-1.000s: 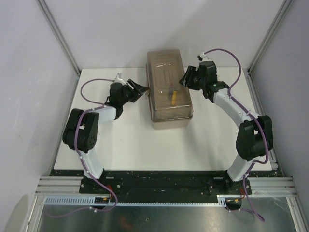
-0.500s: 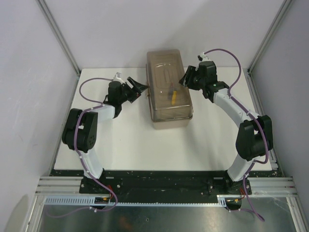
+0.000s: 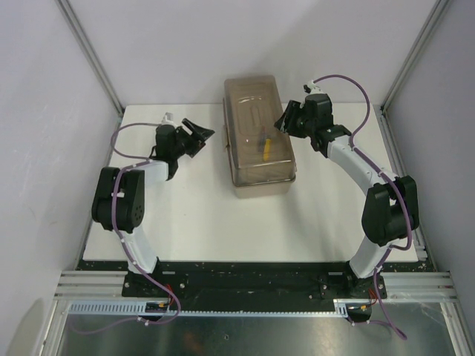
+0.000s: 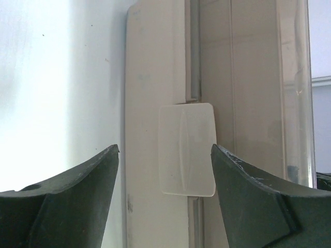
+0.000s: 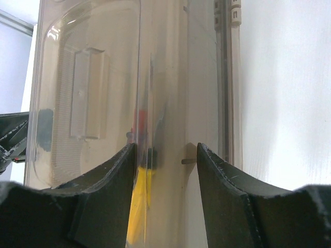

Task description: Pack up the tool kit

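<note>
- The white tabletop (image 3: pixel 208 215) has both arm bases along its near edge, the left arm on the left and the right arm on the right.
- The toolbox (image 3: pixel 261 190) stands in the middle of the tabletop's far half, between the two arms, with its long side running near to far. Its body is beige, and its brownish see-through lid (image 3: pixel 252 111) is down.
- A yellow handle (image 3: pixel 264 150) shows through the lid, lying inside toward the right side of the box. In the right wrist view a bit of red sits above it behind the clear wall.
- The left tool (image 3: pixel 194 132) hovers to the left of the toolbox, near but apart from it. It is released, with its jaws spread wide and nothing between them. Its wrist view faces the box's beige side, where a pale latch (image 4: pixel 187 149) lies flat against the wall, framed by the gap.
- The right tool (image 3: pixel 284 122) is at the toolbox's right side, slightly farther back than the left one. Its jaws stand partly apart, with the lid's edge seen between them. I cannot tell whether they clamp the box or only frame it.
</note>
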